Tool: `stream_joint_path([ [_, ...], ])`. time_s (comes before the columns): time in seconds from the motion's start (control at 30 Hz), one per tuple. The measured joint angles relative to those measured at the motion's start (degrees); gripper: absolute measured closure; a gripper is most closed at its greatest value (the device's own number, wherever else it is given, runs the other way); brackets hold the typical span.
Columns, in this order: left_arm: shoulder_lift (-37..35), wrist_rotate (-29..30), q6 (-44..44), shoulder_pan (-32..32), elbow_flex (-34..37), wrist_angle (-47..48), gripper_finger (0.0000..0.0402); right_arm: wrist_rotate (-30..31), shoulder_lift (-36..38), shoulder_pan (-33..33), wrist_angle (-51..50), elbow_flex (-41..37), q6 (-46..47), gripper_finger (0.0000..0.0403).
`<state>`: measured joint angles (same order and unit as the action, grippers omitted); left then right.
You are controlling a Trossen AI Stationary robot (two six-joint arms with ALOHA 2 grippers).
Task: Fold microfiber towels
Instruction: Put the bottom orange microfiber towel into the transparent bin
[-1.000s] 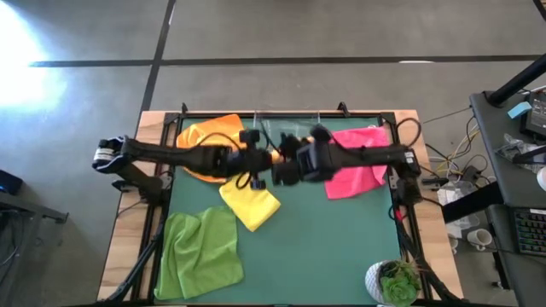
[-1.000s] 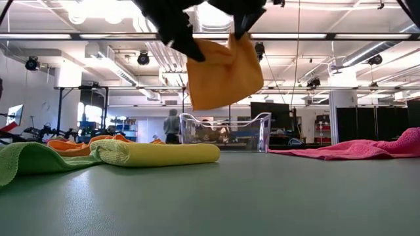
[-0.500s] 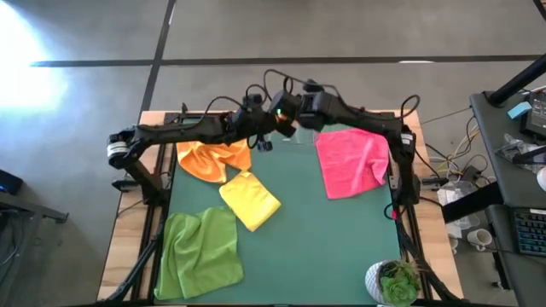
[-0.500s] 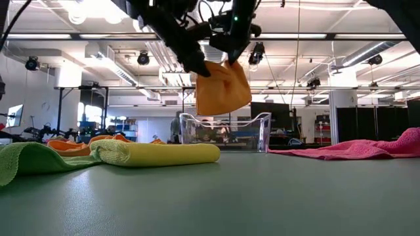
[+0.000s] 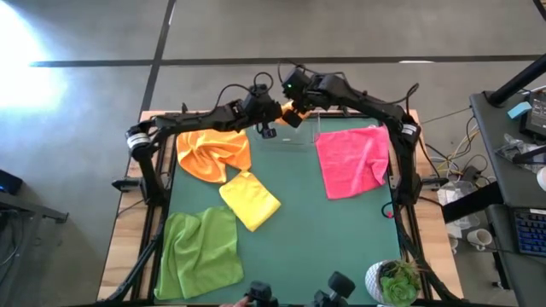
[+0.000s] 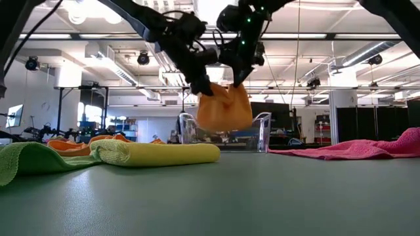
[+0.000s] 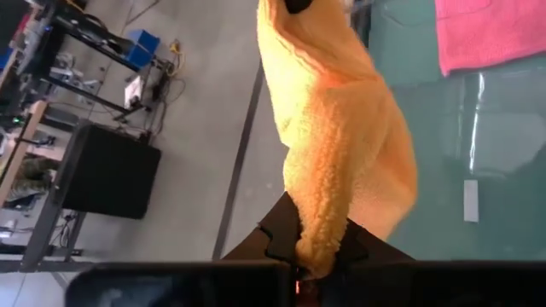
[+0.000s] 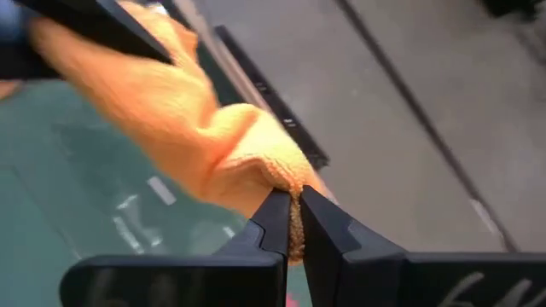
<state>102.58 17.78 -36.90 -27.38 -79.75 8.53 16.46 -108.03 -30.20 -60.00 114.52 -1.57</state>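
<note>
Green matting (image 5: 324, 230) carries four loose microfiber towels: one orange (image 5: 213, 153), one yellow (image 5: 250, 199), one lime green (image 5: 201, 252) and one hot pink (image 5: 351, 160). A fifth, folded orange towel (image 6: 224, 110) hangs pinched between the left gripper (image 5: 270, 113) and the right gripper (image 5: 290, 108), above the clear bin (image 6: 226, 133) at the far edge. Nearer than the grippers, the mat's middle lies open between yellow and pink.

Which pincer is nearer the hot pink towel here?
Right. The right pincer hangs over the table's far edge just beside the hot pink towel, gripping a folded orange towel. The left pincer grips the same towel from farther away.
</note>
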Motion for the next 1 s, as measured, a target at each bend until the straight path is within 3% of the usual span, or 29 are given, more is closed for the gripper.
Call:
stream_joint_path([
  [0.5,7.0,0.1,-3.3,-1.6,-2.1,0.5,0.0401,-1.9,0.0,-3.9,11.1,-12.3,-7.7,0.0392],
  [0.7,7.0,0.7,-7.4,-3.7,-2.1,-1.1,0.0401,1.2,0.0,-4.0,16.1,-13.6,-13.9,0.0392],
  [0.9,7.0,-1.6,-7.4,-4.2,-1.1,2.3,0.0401,1.4,0.0,-4.0,14.3,-13.8,-19.3,0.0392],
  [1.0,7.0,-4.0,-7.0,-3.9,-0.8,5.7,0.0401,-3.0,0.0,-4.0,11.8,-14.5,-19.4,0.0392],
])
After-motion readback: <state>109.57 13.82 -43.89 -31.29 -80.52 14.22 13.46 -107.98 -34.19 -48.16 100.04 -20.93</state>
